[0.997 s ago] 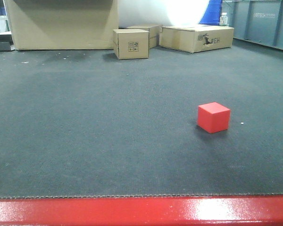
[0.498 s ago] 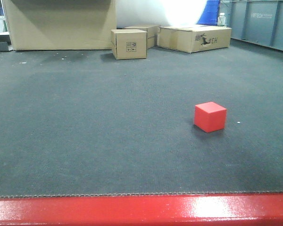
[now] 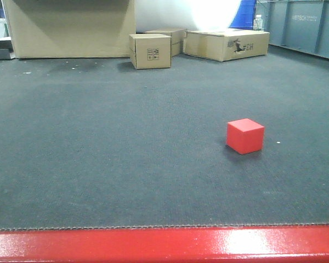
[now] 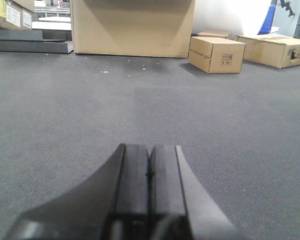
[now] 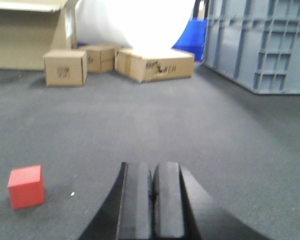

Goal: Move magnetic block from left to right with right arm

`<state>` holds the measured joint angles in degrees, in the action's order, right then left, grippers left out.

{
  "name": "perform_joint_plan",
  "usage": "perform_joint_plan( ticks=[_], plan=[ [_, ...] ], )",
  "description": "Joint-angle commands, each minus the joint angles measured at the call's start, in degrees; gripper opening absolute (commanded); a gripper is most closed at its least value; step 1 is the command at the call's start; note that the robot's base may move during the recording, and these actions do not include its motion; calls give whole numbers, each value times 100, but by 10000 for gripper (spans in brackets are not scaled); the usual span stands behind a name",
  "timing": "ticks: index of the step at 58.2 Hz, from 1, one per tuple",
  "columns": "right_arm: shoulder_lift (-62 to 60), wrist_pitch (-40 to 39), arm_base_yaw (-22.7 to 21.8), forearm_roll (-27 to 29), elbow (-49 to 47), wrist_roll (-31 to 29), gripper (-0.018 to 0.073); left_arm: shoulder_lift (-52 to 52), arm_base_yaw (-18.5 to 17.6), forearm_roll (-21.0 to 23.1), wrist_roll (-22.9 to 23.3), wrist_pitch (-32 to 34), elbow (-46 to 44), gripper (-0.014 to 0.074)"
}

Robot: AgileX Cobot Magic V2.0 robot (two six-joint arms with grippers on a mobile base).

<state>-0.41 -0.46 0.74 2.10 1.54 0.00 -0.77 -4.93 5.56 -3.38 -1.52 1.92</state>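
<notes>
The magnetic block (image 3: 244,136), a small red cube, rests on the dark grey carpet right of centre in the front view. It also shows at the lower left of the right wrist view, magnetic block (image 5: 26,186), well to the left of my right gripper (image 5: 152,170). That gripper is shut with nothing between its fingers and points forward, well above the carpet. My left gripper (image 4: 149,152) is shut too, its pads pressed together over carpet, with no block in its view. Neither arm appears in the front view.
A small cardboard box (image 3: 149,51), a flat torn box (image 3: 226,44) and a big carton (image 3: 71,27) stand at the back. Grey plastic crates (image 5: 260,45) line the right side. A red edge strip (image 3: 164,245) borders the carpet in front.
The front view shifted slightly between one second ago and half a second ago, so the block and boxes sit a few pixels further left; since then almost nothing has moved.
</notes>
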Motion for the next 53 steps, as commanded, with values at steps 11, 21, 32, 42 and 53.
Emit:
perform_joint_plan(
  ticks=[11, 21, 32, 42, 53],
  plan=[
    [-140, -472, -70, 10, 22, -77, 57, -56, -2, 26, 40, 475, 46, -126],
    [-140, -466, -70, 10, 22, -77, 57, -56, -2, 26, 40, 475, 46, -126],
    [-140, -462, -70, 10, 22, -77, 57, -56, -2, 26, 40, 475, 46, -126],
    [-140, -462, -70, 10, 22, -77, 57, -56, -2, 26, 40, 475, 46, -126],
    [-140, -462, -70, 10, 22, -77, 57, -56, -2, 26, 40, 475, 46, -126]
  ],
)
